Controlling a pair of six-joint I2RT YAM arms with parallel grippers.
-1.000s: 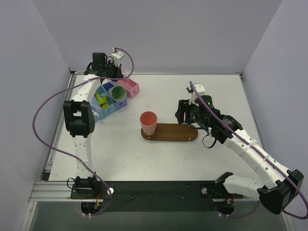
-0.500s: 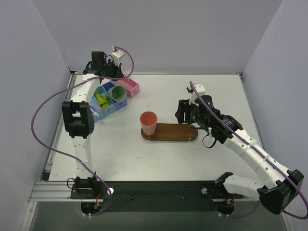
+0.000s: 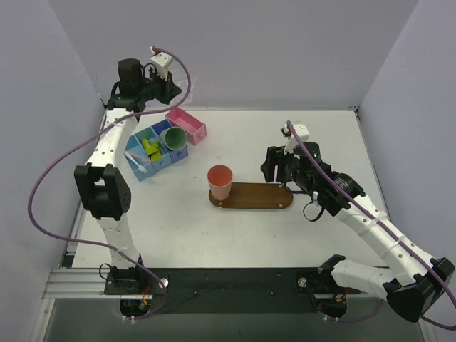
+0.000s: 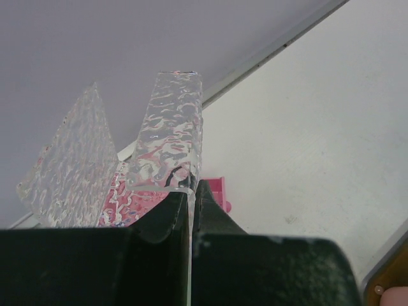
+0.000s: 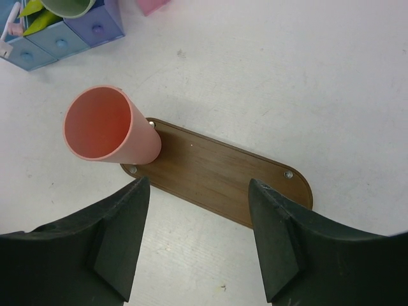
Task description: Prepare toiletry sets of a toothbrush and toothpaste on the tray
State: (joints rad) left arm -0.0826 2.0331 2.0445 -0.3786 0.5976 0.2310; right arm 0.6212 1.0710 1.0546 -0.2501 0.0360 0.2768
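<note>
The dark wooden tray lies mid-table and is bare except for a salmon-pink cup on its left end. My right gripper hovers open over the tray's near side, holding nothing. Yellow-green toothpaste tubes and a pale toothbrush sit in the blue bins at back left. My left gripper is raised near the back wall above the bins. It is shut on a wide clear rippled plastic piece; whether that wraps a toothbrush I cannot tell.
A green cup stands in the purple bin. A pink bin lies beside it, below my left gripper. The walls stand close behind and to the left of my left arm.
My left arm rose and swung back-left, lifting its gripper off the pink bin toward the back wall. My right arm shifted only slightly.
</note>
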